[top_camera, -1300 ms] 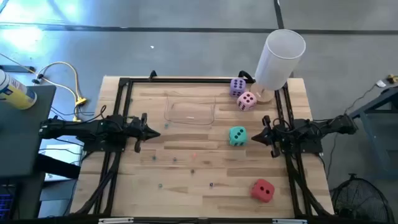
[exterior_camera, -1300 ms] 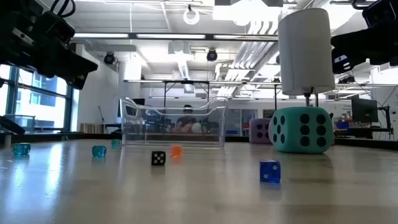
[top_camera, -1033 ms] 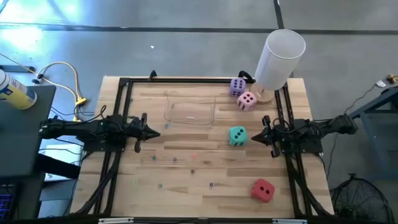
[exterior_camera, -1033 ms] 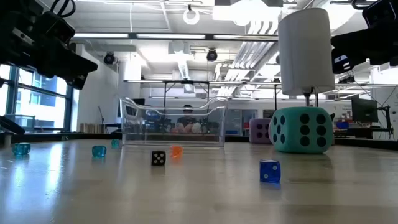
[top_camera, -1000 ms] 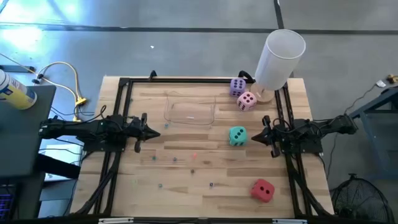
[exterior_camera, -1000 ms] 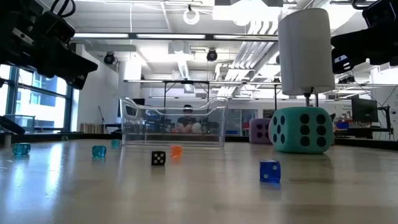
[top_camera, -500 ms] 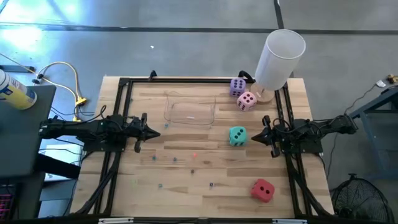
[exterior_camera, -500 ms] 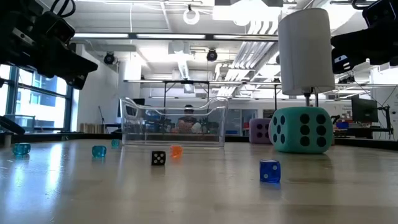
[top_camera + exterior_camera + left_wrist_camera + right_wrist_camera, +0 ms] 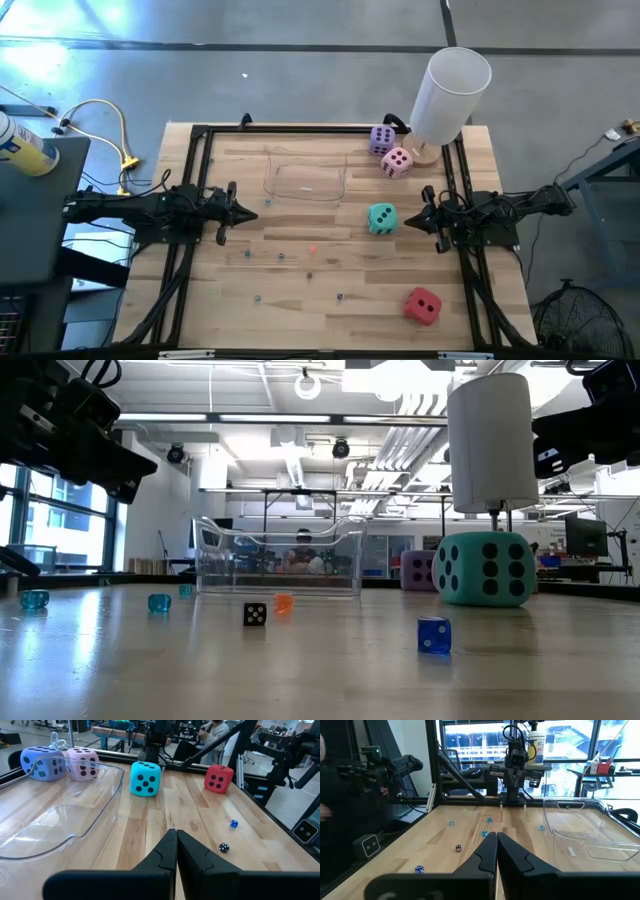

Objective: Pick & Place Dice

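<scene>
The left gripper [image 9: 248,213] hangs at the table's [image 9: 300,300] left edge, about midway along it, pointing inward. Its fingers [image 9: 165,851] are pressed together with nothing between them. The right gripper [image 9: 413,221] waits at the right edge, facing the left one, its fingers [image 9: 487,851] likewise closed and empty.

The four dice all lie on the table's right half. The purple die [image 9: 382,139] and the pink die [image 9: 397,162] sit touching each other near the far right corner, just beside the foot of a tall white cylinder [image 9: 450,95] that stands at that corner. The teal die [image 9: 381,218] rests near the middle of the right half, just beside the right gripper's tip but apart from it. The red die [image 9: 422,306] lies near the near right corner, well apart from the others.

A clear tray [image 9: 306,180] sits toward the far edge, near the table's centre, and holds no die. Several tiny dice [image 9: 255,614] in blue, black and orange are scattered over the middle and near part of the table.
</scene>
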You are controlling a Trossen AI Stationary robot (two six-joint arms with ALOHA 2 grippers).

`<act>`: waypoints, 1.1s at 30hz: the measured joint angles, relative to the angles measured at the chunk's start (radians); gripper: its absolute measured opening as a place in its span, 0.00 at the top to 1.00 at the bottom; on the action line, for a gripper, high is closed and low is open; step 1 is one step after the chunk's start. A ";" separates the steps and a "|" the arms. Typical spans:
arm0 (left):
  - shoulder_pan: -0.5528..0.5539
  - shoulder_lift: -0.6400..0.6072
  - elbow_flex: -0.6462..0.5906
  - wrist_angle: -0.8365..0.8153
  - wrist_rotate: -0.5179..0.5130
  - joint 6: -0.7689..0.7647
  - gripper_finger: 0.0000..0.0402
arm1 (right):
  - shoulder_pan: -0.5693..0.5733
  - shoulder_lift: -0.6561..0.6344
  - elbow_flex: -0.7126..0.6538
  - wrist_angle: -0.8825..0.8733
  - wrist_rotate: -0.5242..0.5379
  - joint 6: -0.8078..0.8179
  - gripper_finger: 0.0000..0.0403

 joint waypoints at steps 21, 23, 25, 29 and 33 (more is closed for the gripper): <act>0.000 0.000 0.000 0.000 0.000 0.000 1.00 | 0.000 0.000 0.000 0.000 0.000 0.000 0.99; 0.000 0.000 0.000 0.000 0.000 0.000 1.00 | 0.000 0.000 0.000 0.000 0.000 0.000 0.99; 0.000 0.000 0.000 0.004 0.000 0.000 1.00 | 0.000 0.000 0.000 0.000 0.000 0.000 0.99; 0.000 0.000 0.000 0.048 0.000 0.000 1.00 | 0.000 0.000 0.000 0.000 0.000 0.000 0.99; 0.000 0.000 0.000 0.084 0.000 0.000 1.00 | 0.000 0.000 0.000 0.000 0.000 0.000 0.99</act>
